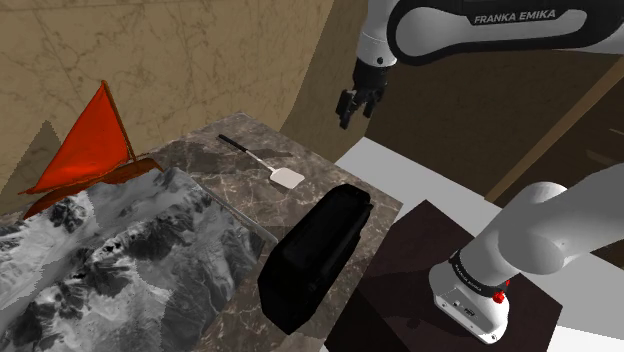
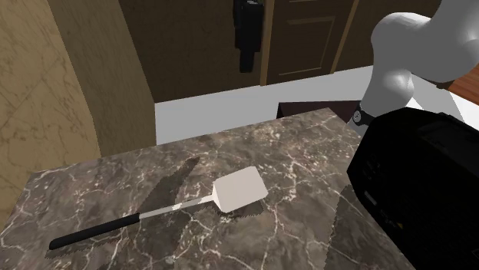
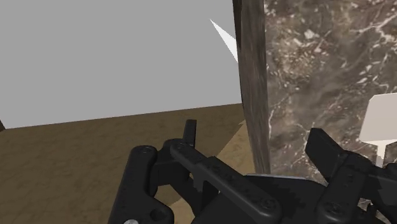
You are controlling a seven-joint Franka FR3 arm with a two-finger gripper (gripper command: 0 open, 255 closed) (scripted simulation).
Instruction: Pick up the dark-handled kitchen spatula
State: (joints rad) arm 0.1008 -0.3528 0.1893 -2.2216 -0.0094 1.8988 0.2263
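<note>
Broadly, a dark brown marble counter (image 1: 205, 150) takes up most of the shoulder view; the white arm (image 1: 480, 25) arches over it from the dark stand (image 1: 400, 265) at that view's lower right. A grey slab printed with a mountain pattern (image 1: 110, 260) covers the counter's near left part in that view; a black boxy appliance (image 1: 315, 255) sits at the counter's edge towards the stand; a red model sailboat (image 1: 90, 140) stands at the slab's far end.

The spatula (image 1: 265, 162) lies flat on bare marble between the sailboat and the appliance, touching neither. In the second exterior view its pale blade (image 2: 240, 189) points towards the appliance and its black handle (image 2: 92, 232) runs towards that view's lower left.

The gripper (image 1: 355, 108) hangs in the air past the counter's far edge, above the spatula and well apart from it. In the wrist view the fingers (image 3: 327, 149) stand apart with nothing between them; the blade's white corner shows on the marble just beyond one of them.
</note>
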